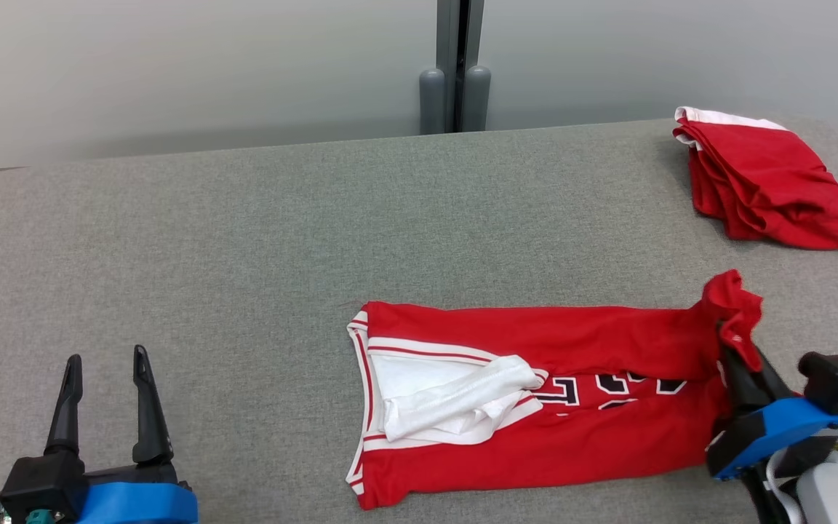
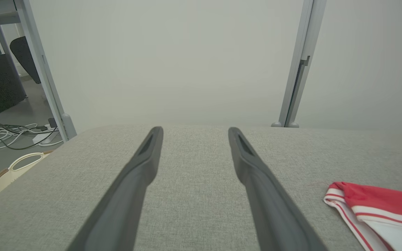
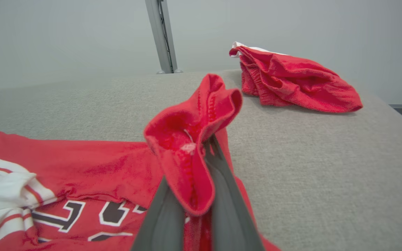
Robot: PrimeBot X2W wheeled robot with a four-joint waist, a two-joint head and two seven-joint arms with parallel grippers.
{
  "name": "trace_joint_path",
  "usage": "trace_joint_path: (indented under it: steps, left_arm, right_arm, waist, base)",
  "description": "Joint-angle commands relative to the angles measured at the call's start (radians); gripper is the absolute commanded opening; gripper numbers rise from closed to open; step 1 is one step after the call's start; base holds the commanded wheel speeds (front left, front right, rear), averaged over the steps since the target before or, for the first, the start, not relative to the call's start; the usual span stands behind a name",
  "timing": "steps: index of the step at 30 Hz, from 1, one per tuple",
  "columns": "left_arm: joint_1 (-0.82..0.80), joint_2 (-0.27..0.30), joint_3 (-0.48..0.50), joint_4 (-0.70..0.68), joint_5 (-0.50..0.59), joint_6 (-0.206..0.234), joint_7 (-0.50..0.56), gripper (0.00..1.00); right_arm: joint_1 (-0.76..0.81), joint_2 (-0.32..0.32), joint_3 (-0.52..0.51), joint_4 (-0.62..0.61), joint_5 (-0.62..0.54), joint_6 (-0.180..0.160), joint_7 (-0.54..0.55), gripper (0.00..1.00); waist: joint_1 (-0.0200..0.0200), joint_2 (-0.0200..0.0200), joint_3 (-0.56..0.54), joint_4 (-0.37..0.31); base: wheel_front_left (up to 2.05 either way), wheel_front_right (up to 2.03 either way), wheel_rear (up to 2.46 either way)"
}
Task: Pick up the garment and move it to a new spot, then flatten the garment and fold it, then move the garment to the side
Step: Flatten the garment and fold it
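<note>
A red jersey with white trim and dark numbers, the garment [image 1: 535,397], lies folded lengthwise on the grey table [image 1: 244,233]. My right gripper [image 1: 726,336] is shut on the garment's right-hand corner, which it lifts into a bunched peak [image 3: 194,139] above the cloth. In the right wrist view the red fabric is pinched between the two dark fingers [image 3: 222,195]. My left gripper [image 1: 104,360] stands open at the lower left, well away from the garment, with nothing between its fingers [image 2: 141,174]. The jersey's white-trimmed edge [image 2: 372,209] shows at the lower right of the left wrist view.
A second red garment [image 1: 761,182] lies crumpled at the table's far right corner. A grey post [image 1: 455,73] stands behind the table's back edge. Off the table's left end are floor cables [image 2: 9,134] and a pale basket [image 2: 16,169].
</note>
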Motion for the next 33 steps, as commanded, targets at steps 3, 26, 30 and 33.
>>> trace_joint_path:
  steps: [3,26,30,33]
  left_arm:
    - [-0.002,0.0,-0.006,0.0,0.004,0.001,-0.004,1.0]
    - [-0.065,0.0,-0.055,0.028,-0.009,-0.001,-0.004,1.0]
    - [-0.072,0.0,-0.06,0.032,-0.008,-0.002,-0.004,1.0]
    - [-0.076,0.0,-0.065,0.035,-0.007,-0.002,-0.004,1.0]
  right_arm:
    - [0.015,0.031,0.041,-0.062,-0.008,0.0,0.021,0.0]
    - [-0.094,0.191,0.361,-0.128,0.014,0.0,0.054,0.0]
    - [-0.116,0.194,0.414,-0.105,0.054,0.0,0.038,0.0]
    - [-0.128,0.193,0.459,-0.088,0.092,0.0,0.027,0.0]
  waist:
    - [-0.0001,-0.0001,0.006,0.003]
    - [-0.0001,-0.0001,0.047,0.065]
    - [-0.0001,-0.0001,0.05,0.075]
    - [-0.0001,-0.0001,0.051,0.081]
  base:
    - [0.0,0.0,0.0]
    - [0.0,0.0,0.0]
    - [0.0,0.0,0.0]
    - [0.0,0.0,0.0]
